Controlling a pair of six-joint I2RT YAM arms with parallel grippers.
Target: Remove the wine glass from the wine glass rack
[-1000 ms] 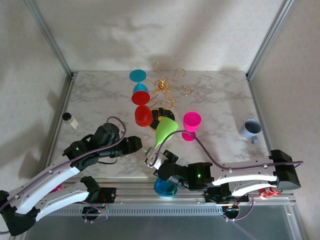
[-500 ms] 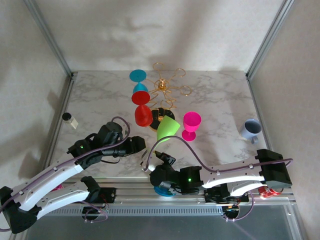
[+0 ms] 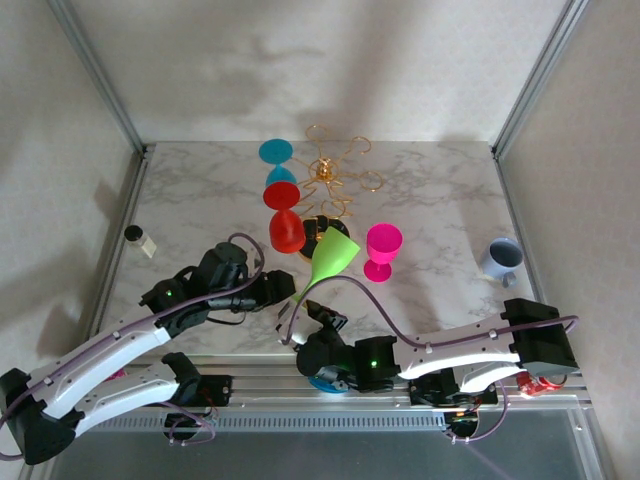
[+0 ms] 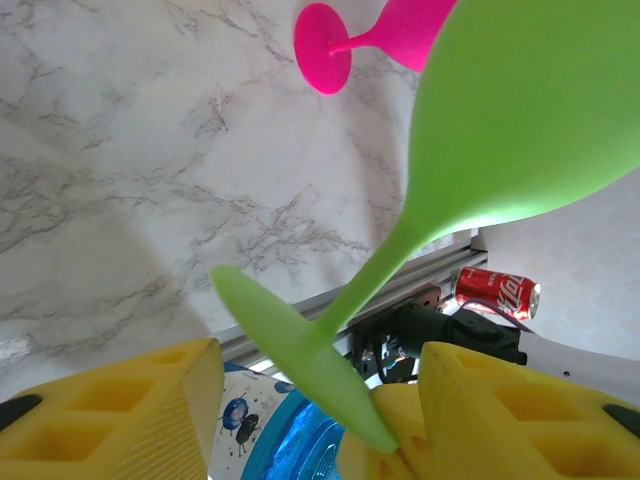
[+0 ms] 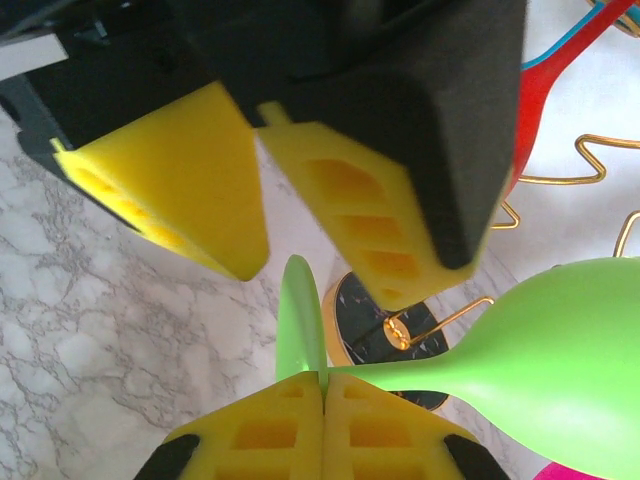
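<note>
A: Your right gripper [image 5: 322,382] is clenched on the foot of the green wine glass [image 5: 560,345]. The pads press together on the foot's edge, and the bowl leans away to their right.

B: Your left gripper [image 4: 320,352] is released. Its yellow fingers [image 4: 110,420] are spread on either side of that glass's foot, and you can't tell whether either pad touches it.

A: From your right wrist, those left fingers sit just above your own, with the rim of the foot pointing up at the gap between them.

B: Just beyond your right fingers is the wine glass rack [image 5: 365,310]. Its round black base is behind the stem, and one gold arm's curled end is close beside the stem. Whether they touch, you can't tell.

A: Farther out, a red wine glass [image 3: 285,228] hangs on the rack's left side, with a teal wine glass [image 3: 276,152] behind it.

B: Past your left fingers a pink wine glass [image 4: 400,35] stands on the marble table [image 4: 130,150]. A red soda can [image 4: 497,292] lies beyond the table's near edge.
</note>
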